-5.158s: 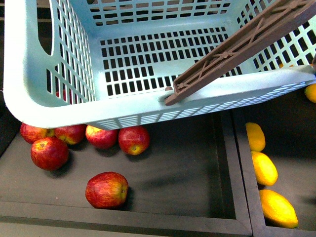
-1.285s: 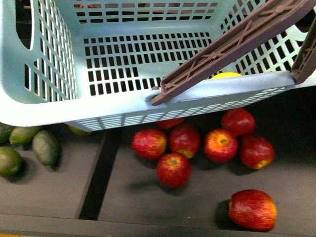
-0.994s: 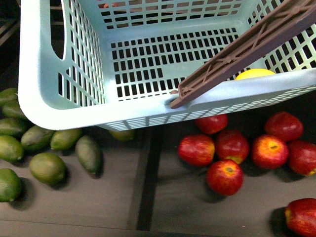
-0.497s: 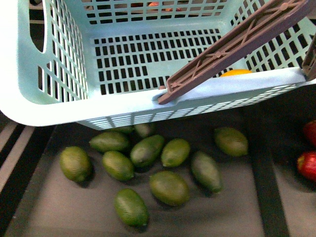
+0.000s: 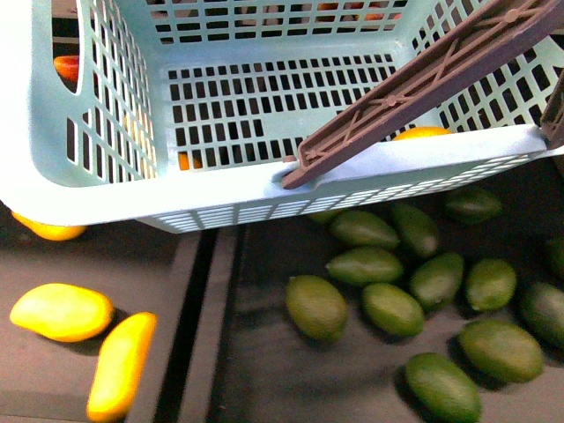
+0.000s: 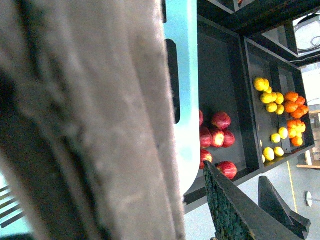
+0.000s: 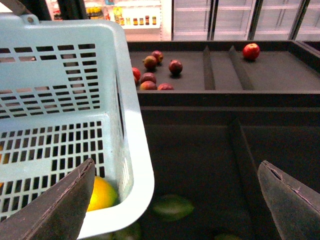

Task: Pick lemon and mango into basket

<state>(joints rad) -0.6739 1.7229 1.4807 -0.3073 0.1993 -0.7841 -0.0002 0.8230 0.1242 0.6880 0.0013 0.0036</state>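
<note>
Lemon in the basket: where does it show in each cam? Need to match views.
Front: the lemon peeks over the basket at its near rim, just right of the brown handle.
Right wrist: the lemon lies in the basket's corner, inside the rim.
Left wrist: the lemon is not visible; only the rim shows.
Shared landmark: the mint basket rim.

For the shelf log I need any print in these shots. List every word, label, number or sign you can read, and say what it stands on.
No text can be read in any view.
Bottles in the background of the right wrist view: labels too small to read.
Basket and its brown handle: no print shows.
Dark trays: no signs or tags show.
</note>
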